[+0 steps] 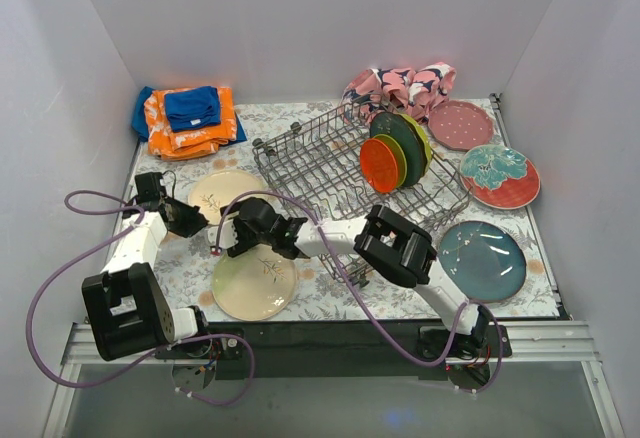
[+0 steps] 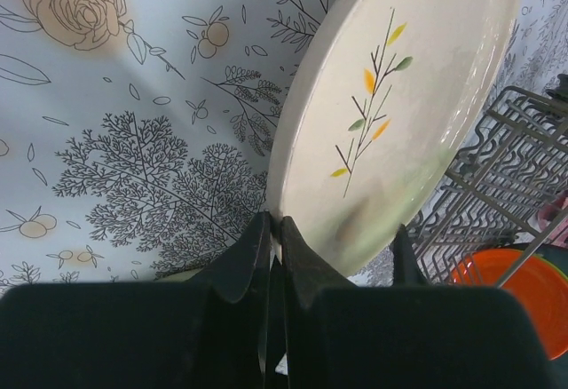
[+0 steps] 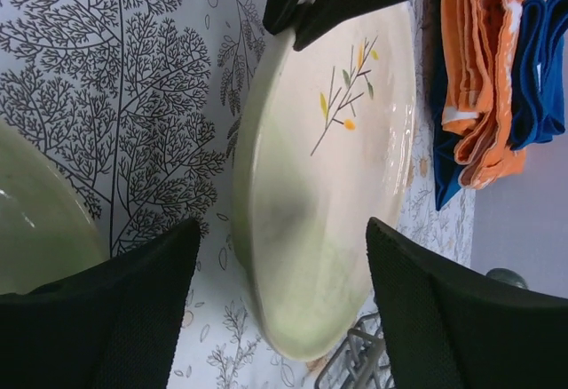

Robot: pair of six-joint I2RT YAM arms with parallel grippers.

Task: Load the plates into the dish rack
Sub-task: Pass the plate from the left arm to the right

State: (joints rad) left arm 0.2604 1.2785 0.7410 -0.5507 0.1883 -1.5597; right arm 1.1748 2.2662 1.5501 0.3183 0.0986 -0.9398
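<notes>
The left pincer (image 2: 273, 220) was clamped on the rim of the cream plate (image 2: 399, 96); the right pincer (image 3: 282, 229) stood apart, the plate's other edge just ahead.

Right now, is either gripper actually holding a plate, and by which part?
The round cream leaf-sprig plate, apparently pinched at its rim by the shut left gripper. The right gripper has open jaws straddling the opposite rim, not gripping.

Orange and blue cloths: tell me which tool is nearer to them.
Left. The left tool is just in front of the cloths, at the cream plate's rim. The right tool is closer to the arms' bases and further right.
</notes>
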